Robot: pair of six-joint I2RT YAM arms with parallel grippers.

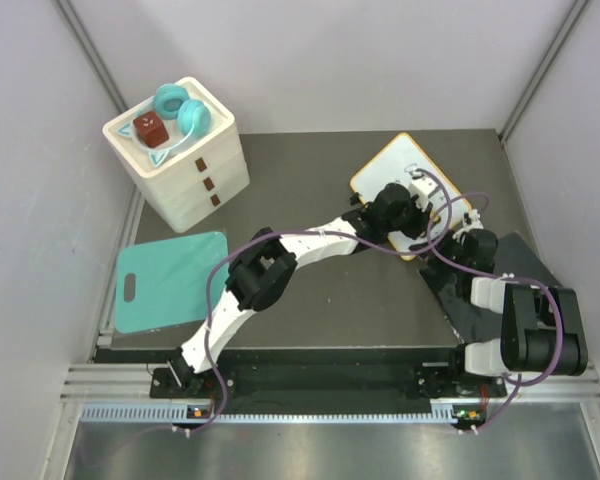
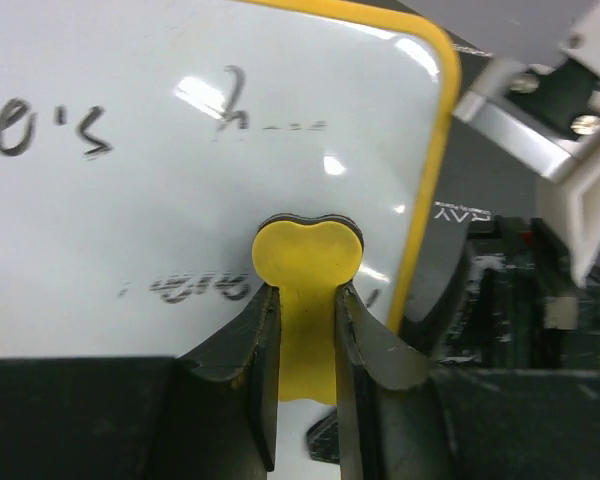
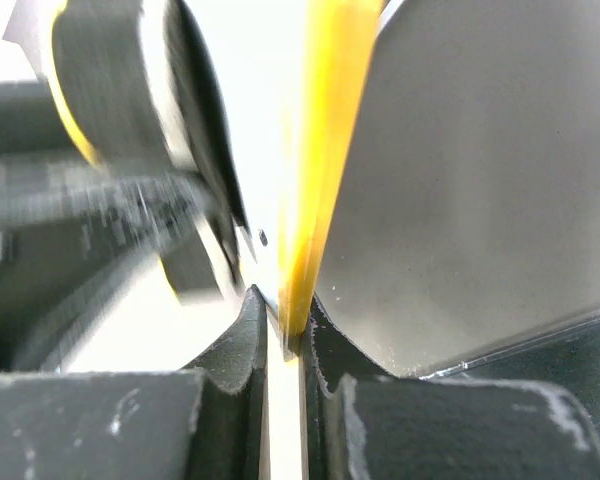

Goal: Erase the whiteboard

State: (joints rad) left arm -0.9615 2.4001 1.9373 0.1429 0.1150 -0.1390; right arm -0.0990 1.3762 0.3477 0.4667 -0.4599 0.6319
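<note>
Top external, surface (image 1: 360, 300): dark grey, pale walls (image 1: 40, 150) around; whiteboard (image 1: 395, 170) far right.
Left fingers (image 2: 245, 360): arm stretched rightward, clamping yellow eraser (image 2: 307, 255) on whiteboard.
Right fingers (image 3: 242, 340): pinching whiteboard's orange frame.

Top external camera sat high above the near edge, facing down, far enough to cover the whole dark grey flat table (image 1: 310, 170). Left wrist camera looked close onto the small rectangular white board with thin orange-yellow frame (image 2: 130, 220). Right wrist camera sat closer still, edge-on to the same board (image 3: 325, 150). All three views shared that board (image 1: 395, 165).
</note>
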